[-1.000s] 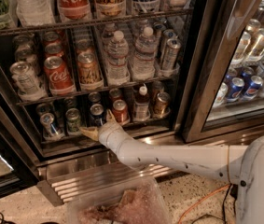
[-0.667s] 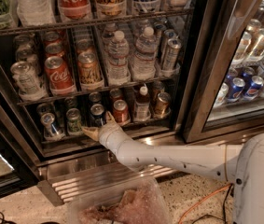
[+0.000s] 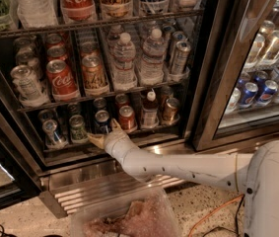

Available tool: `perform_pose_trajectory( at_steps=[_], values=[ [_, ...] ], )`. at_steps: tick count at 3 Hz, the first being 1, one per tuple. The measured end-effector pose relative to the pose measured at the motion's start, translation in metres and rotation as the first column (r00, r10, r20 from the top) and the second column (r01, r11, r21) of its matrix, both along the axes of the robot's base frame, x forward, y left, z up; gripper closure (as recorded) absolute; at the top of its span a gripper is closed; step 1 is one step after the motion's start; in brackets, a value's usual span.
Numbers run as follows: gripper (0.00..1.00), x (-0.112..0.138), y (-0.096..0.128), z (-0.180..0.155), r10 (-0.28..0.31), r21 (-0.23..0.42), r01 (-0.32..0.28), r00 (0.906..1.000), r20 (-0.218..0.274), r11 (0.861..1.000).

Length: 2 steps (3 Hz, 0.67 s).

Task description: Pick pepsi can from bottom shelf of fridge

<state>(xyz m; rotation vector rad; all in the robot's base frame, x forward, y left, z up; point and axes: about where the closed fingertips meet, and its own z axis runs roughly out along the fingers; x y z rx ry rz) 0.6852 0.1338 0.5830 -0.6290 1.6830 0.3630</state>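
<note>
The fridge (image 3: pixel 205 78) stands open in front of me. On its bottom shelf (image 3: pixel 154 132) the dark-blue pepsi can (image 3: pixel 102 119) stands between a green-and-silver can (image 3: pixel 77 127) and a red can (image 3: pixel 127 117). My gripper (image 3: pixel 105 134) is at the shelf's front rail, just below and in front of the pepsi can. It is open and holds nothing. One fingertip (image 3: pixel 95 141) points left, and the other lies near the red can's base. My white arm (image 3: pixel 188 169) reaches in from the lower right.
A blue-and-silver can (image 3: pixel 53 132) stands at the shelf's left. A sauce bottle (image 3: pixel 150 107) and a brown can (image 3: pixel 170 108) stand right of the red can. The steel grille (image 3: pixel 94 191) runs below. A clear plastic bin (image 3: pixel 129 216) and an orange cable (image 3: pixel 213 215) are on the floor. More blue cans (image 3: pixel 257 92) sit behind the right glass door.
The gripper has edged slightly closer to the pepsi can. The cans have not moved.
</note>
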Motion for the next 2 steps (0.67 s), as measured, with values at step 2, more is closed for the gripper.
perform_pose_trajectory(
  at_steps=[2],
  values=[
    [0.33, 0.007, -0.017, 0.014, -0.05, 0.008, 0.05, 0.9979, 0.042, 0.999]
  ],
)
